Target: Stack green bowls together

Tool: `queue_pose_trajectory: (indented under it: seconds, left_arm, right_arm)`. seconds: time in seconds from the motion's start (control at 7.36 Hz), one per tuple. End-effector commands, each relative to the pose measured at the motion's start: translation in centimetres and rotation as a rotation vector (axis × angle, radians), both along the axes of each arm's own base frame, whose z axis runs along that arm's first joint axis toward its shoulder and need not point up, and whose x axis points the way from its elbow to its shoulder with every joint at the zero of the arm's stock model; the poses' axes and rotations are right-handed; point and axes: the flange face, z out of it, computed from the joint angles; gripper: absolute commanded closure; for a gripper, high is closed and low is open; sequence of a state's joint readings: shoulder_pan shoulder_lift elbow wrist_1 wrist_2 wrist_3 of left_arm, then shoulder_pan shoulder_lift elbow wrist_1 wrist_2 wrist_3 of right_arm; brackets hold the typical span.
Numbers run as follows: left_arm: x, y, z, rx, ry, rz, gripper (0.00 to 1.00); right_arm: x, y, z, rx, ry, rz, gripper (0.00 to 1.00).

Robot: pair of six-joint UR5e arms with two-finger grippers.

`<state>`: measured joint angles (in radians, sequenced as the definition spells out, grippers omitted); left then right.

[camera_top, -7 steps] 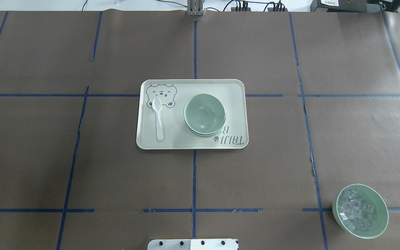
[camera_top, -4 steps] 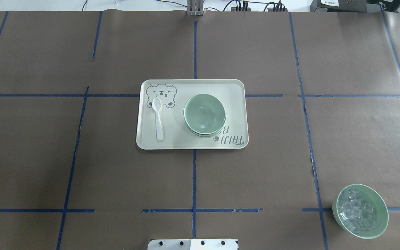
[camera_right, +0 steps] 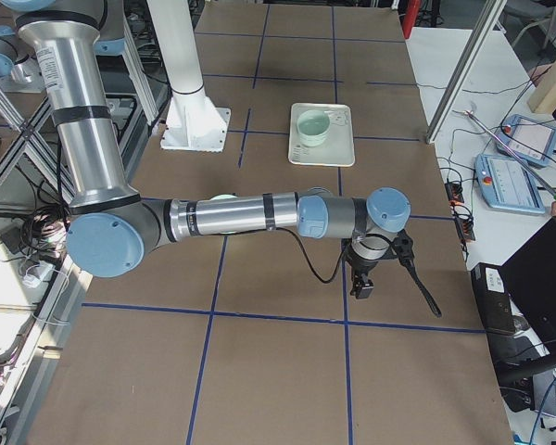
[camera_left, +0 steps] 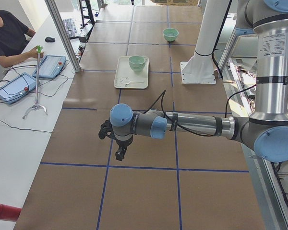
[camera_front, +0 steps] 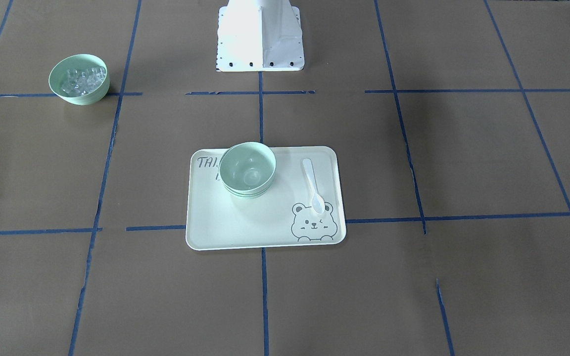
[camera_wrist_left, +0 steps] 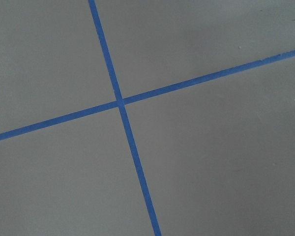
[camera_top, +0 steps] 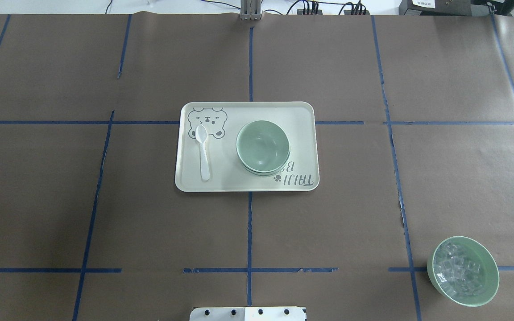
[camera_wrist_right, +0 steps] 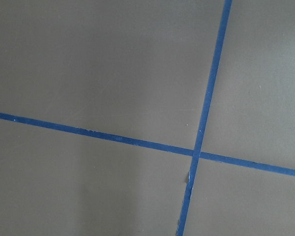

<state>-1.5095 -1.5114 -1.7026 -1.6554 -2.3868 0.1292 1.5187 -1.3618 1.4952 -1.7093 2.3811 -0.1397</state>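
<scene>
The green bowls (camera_top: pixel 263 147) sit nested in one stack on the right half of the bear-print tray (camera_top: pixel 248 187); lower rims show under the top bowl. The stack also shows in the front-facing view (camera_front: pixel 247 169) and both side views (camera_left: pixel 137 62) (camera_right: pixel 312 127). My left gripper (camera_left: pixel 120 153) hangs over bare table far from the tray. My right gripper (camera_right: pixel 361 287) hangs over bare table at the other end. Both show only in side views, so I cannot tell if they are open or shut. The wrist views show only brown paper and blue tape.
A white spoon (camera_top: pixel 203 151) lies on the tray's left half. A green bowl of clear cubes (camera_top: pixel 463 271) stands at the near right of the table. The robot's base (camera_front: pixel 260 37) is at the table's near edge. An operator (camera_left: pixel 9 38) sits beside the table.
</scene>
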Motion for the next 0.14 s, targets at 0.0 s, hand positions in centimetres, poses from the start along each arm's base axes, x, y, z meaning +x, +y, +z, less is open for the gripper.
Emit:
queue_pose_trajectory:
  seconds: [0.0]
  left_arm:
    - [0.00,-0.14,0.66,-0.013,-0.002,0.001,0.00]
  right_arm:
    - [-0.01,1.36,0.29,-0.008,-0.050,0.006,0.00]
